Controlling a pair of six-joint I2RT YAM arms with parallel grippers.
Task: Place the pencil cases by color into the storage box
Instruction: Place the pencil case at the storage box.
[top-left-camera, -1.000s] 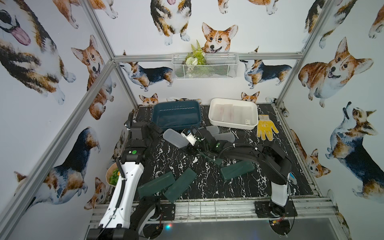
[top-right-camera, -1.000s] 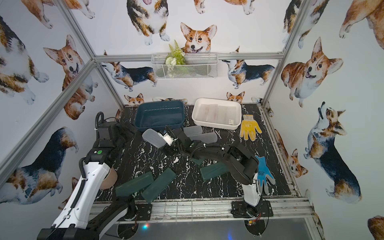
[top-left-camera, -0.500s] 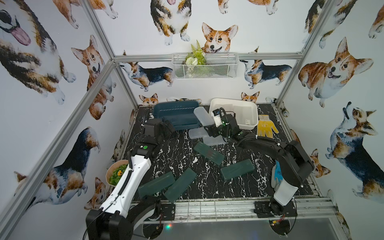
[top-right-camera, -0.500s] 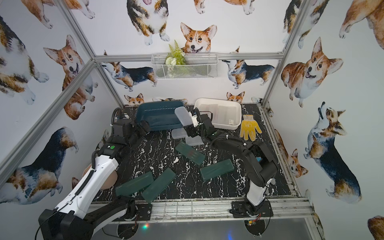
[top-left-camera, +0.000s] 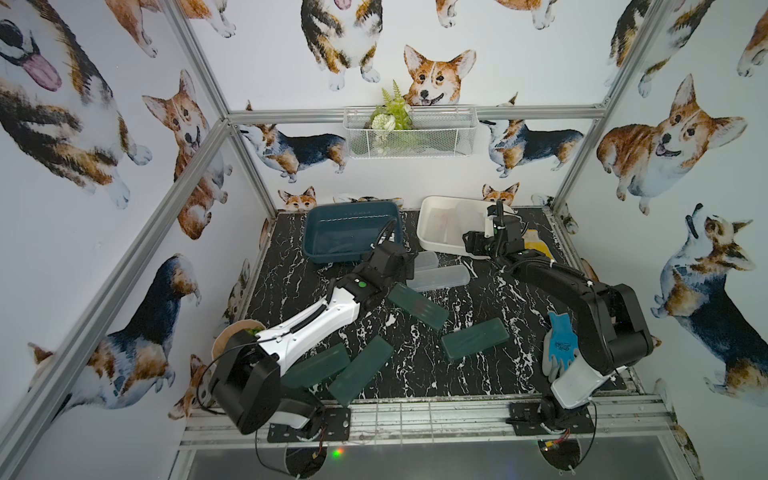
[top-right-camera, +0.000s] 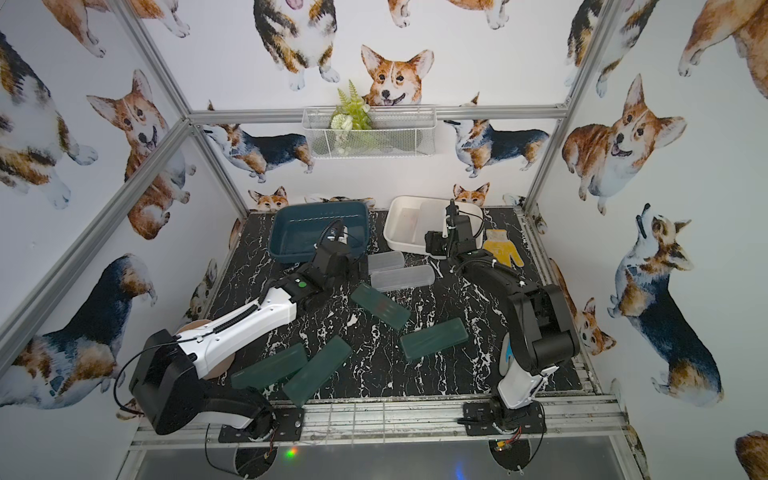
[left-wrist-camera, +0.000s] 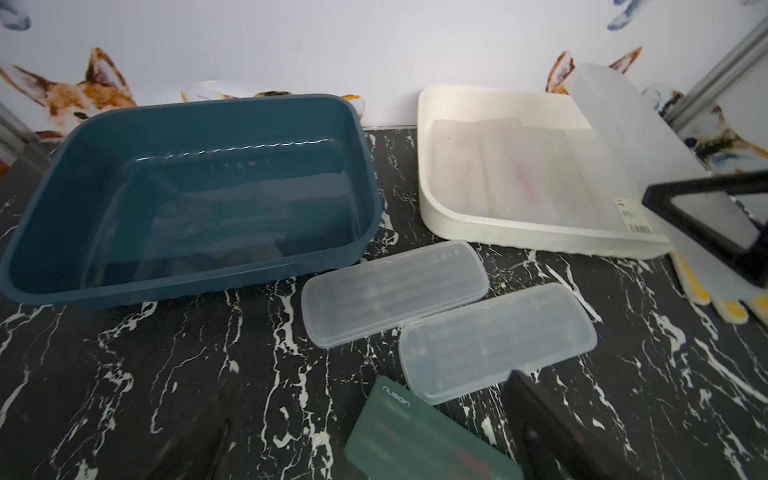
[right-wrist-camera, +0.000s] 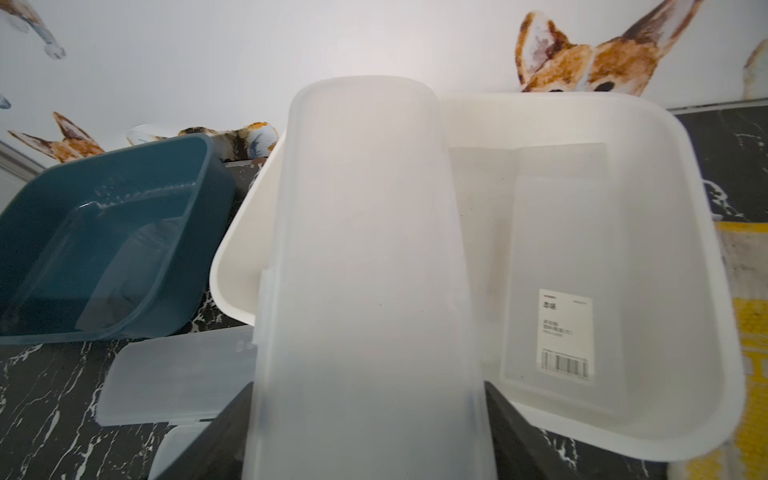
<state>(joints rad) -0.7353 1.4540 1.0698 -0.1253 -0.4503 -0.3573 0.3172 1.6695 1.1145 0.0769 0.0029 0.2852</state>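
Note:
My right gripper (right-wrist-camera: 370, 415) is shut on a frosted white pencil case (right-wrist-camera: 365, 249), tilted over the white storage box (top-left-camera: 428, 232). More white cases (right-wrist-camera: 561, 249) lie flat inside that box. A dark teal storage box (top-left-camera: 316, 249) stands to its left. Two white cases (left-wrist-camera: 395, 291) (left-wrist-camera: 498, 340) lie on the table in front of the boxes. My left gripper (left-wrist-camera: 374, 440) is open just above a dark green case (top-left-camera: 417, 305) beside them, holding nothing. Other green cases (top-left-camera: 473, 338) (top-left-camera: 318, 365) (top-left-camera: 361, 370) lie nearer the front edge.
A yellow glove (top-left-camera: 538, 247) lies right of the white box, partly under my right arm. Near the right arm's base lies a blue-grey glove (top-left-camera: 561, 345). A bowl of greens (top-left-camera: 237, 332) sits at the left edge. A wire basket (top-left-camera: 409, 133) hangs on the back wall.
My right gripper carried the white case from the table's middle back and right, to over the white box. My left arm swung from the left side toward the middle, over the green case.

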